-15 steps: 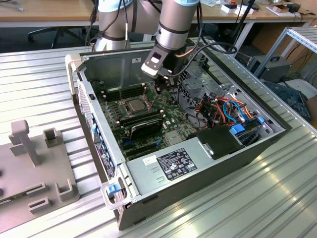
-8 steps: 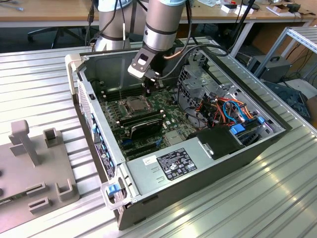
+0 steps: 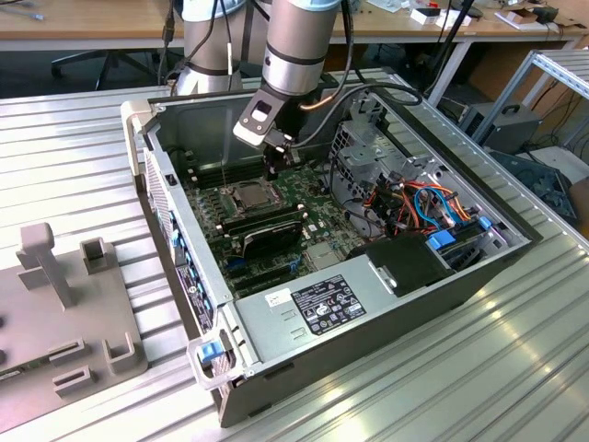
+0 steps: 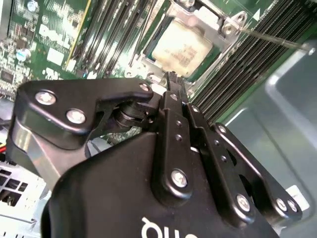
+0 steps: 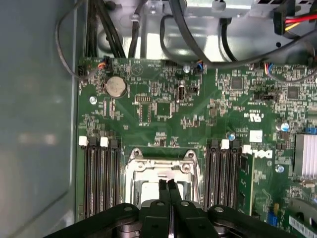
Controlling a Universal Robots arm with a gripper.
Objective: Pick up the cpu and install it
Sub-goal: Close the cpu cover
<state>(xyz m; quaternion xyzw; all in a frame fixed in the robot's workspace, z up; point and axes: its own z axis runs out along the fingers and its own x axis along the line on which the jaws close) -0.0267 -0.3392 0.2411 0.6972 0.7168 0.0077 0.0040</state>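
Your pincer (image 5: 167, 185) has its two fingers (image 4: 170, 94) pressed flat together with nothing between them, as you can see in both wrist views. It hangs just above the socket frame (image 5: 161, 168), tips pointing down at the frame's edge; whether they touch it, you cannot tell. The cpu (image 4: 182, 48) lies seated in that frame, its pale silvery face up, clear of the fingers. In the exterior view you find the pincer (image 3: 272, 171) low inside the open case (image 3: 442, 293), with the cpu (image 3: 247, 195) just beside it at about seven o'clock. Memory slots (image 5: 99, 183) flank the socket on both sides of the green board (image 5: 163, 124). Staying in the exterior view, a black card (image 3: 265, 232) lies near the pincer at six o'clock, the labelled power supply (image 3: 317, 302) sits farther out at five o'clock, and coloured cables (image 3: 419, 203) bunch at four o'clock. A grey fixture (image 3: 64, 304) rests on the table well apart, at eight o'clock.
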